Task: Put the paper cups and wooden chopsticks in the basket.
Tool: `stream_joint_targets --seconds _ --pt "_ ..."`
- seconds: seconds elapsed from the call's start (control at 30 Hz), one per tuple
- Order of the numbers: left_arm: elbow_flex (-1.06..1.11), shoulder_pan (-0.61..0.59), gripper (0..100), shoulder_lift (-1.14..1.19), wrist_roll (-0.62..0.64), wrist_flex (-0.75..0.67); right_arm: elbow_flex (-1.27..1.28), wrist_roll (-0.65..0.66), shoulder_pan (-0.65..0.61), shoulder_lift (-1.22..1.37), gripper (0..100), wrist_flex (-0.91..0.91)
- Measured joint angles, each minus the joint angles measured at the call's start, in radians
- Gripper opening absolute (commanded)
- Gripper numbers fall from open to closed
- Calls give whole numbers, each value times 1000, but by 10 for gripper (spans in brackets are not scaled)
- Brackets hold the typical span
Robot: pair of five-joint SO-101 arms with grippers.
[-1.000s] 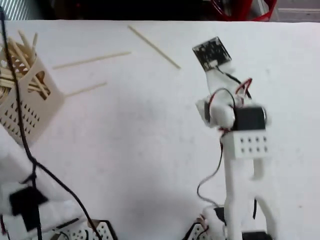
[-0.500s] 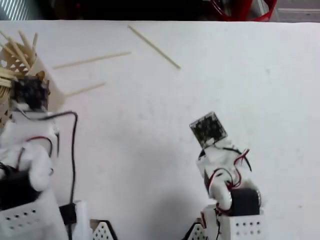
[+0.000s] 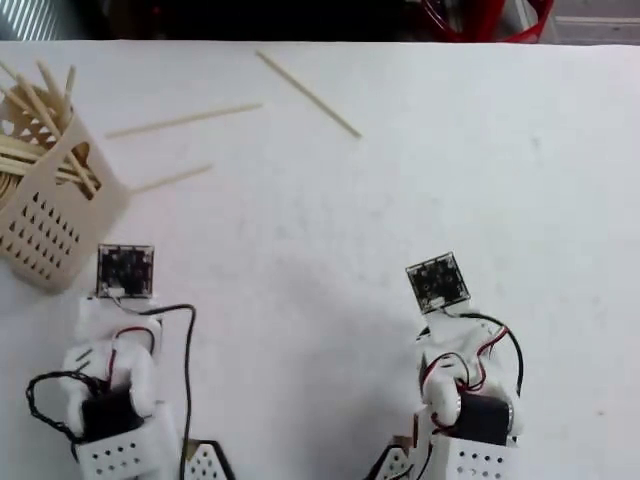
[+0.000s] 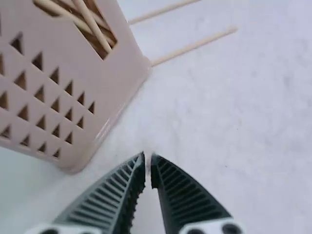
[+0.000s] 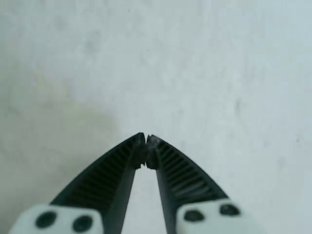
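Note:
A beige perforated basket [image 3: 50,215] stands tilted at the table's left edge with several wooden chopsticks [image 3: 40,100] sticking out of it. Three loose chopsticks lie on the white table: one [image 3: 183,120] right of the basket, a shorter one [image 3: 172,179] below it, and a slanted one [image 3: 307,94] near the far edge. My left gripper [image 4: 147,157] is shut and empty just in front of the basket [image 4: 63,92]; two chopsticks [image 4: 195,45] lie beyond it. My right gripper [image 5: 146,139] is shut over bare table. Both arms sit folded at the near edge, left [image 3: 120,350] and right [image 3: 455,370].
The table's far edge runs along the top of the high view, with dark clutter and a red object [image 3: 480,18] behind it. Black cables [image 3: 60,400] loop around the left arm's base.
Both arms have pulled back toward the near edge and folded down. The right arm withdrew from the table's middle; the left arm came away from the basket.

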Motion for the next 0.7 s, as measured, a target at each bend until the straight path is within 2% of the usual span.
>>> stream_joint_targets --seconds 0.1,0.23,0.33,0.5,0.7 --pt "55 0 52 8 0 -74 61 0 48 0 18 0" --pt "60 0 52 14 0 -78 107 2 126 2 18 0" --pt "60 0 52 17 0 -2 110 2 212 3 18 0" --pt "60 0 50 17 0 230 110 2 331 9 18 0" --pt "60 0 50 17 0 259 110 3 361 9 18 0"
